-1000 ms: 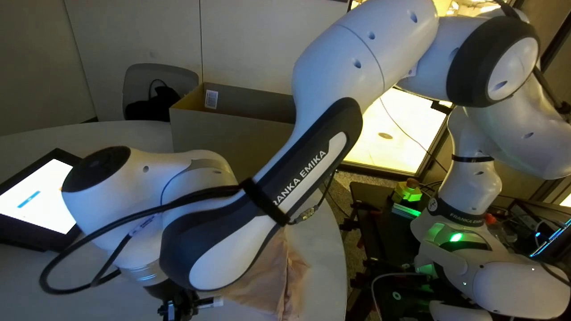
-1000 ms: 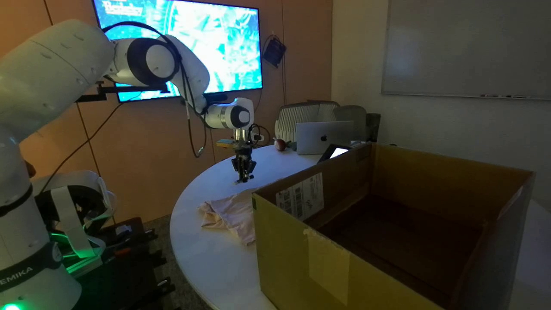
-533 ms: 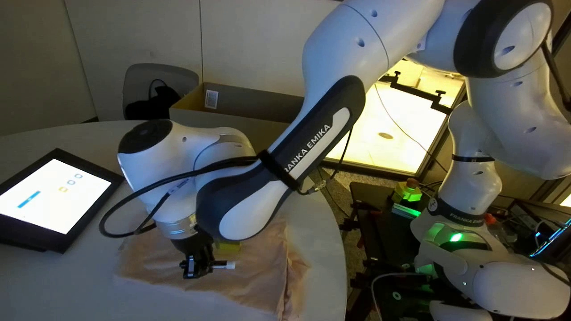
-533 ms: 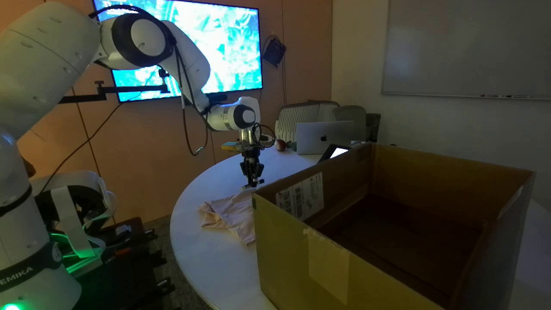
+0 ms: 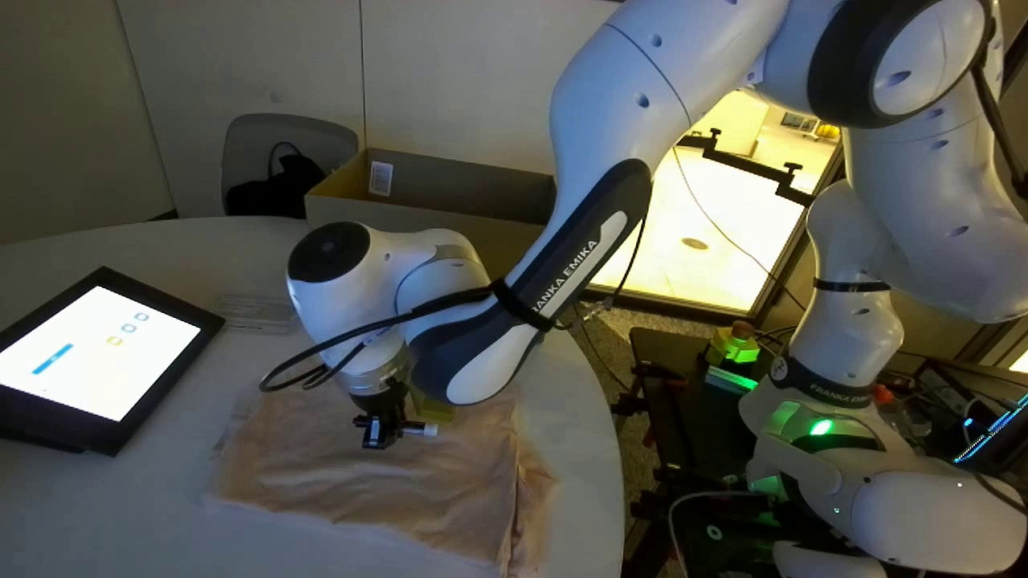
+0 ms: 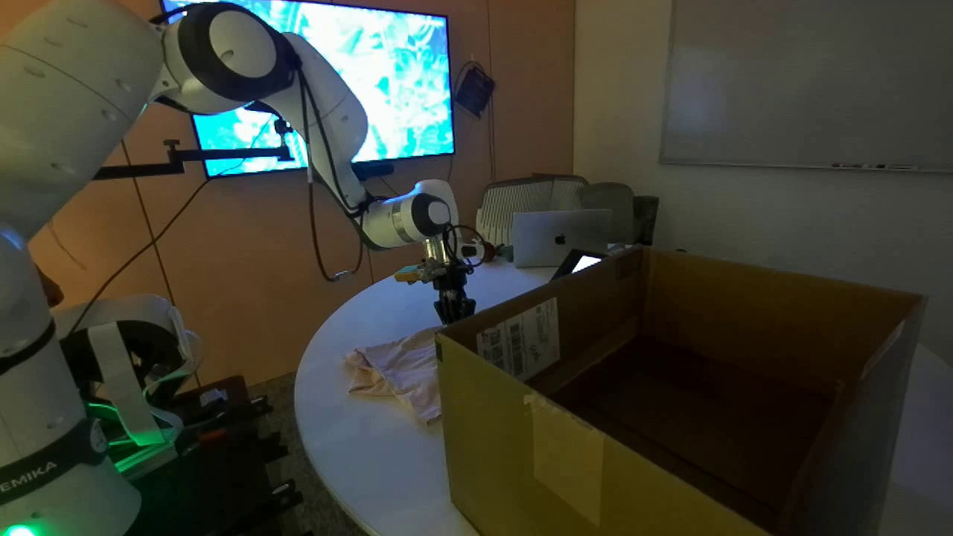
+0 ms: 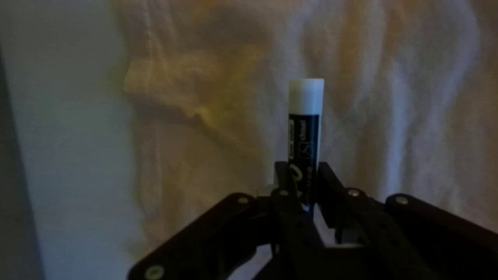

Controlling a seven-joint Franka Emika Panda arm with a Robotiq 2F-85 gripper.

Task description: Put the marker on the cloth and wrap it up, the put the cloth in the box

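Wrist view has the fingers point(image 7: 328, 182) nearly closed, pinching the marker point(image 7: 304, 144), its pale end jutting past the tips. Over the last second they have swung across and now hang above the wrinkled cloth point(image 5: 377, 494), so the carry seems about over and release likely comes next, with wrapping not begun. Whether marker and cloth touch I can't tell. The box point(image 6: 491, 424) stands apart, off to the fingers' side; the arm point(image 5: 610, 136) bends over, aiming them roughly straight down
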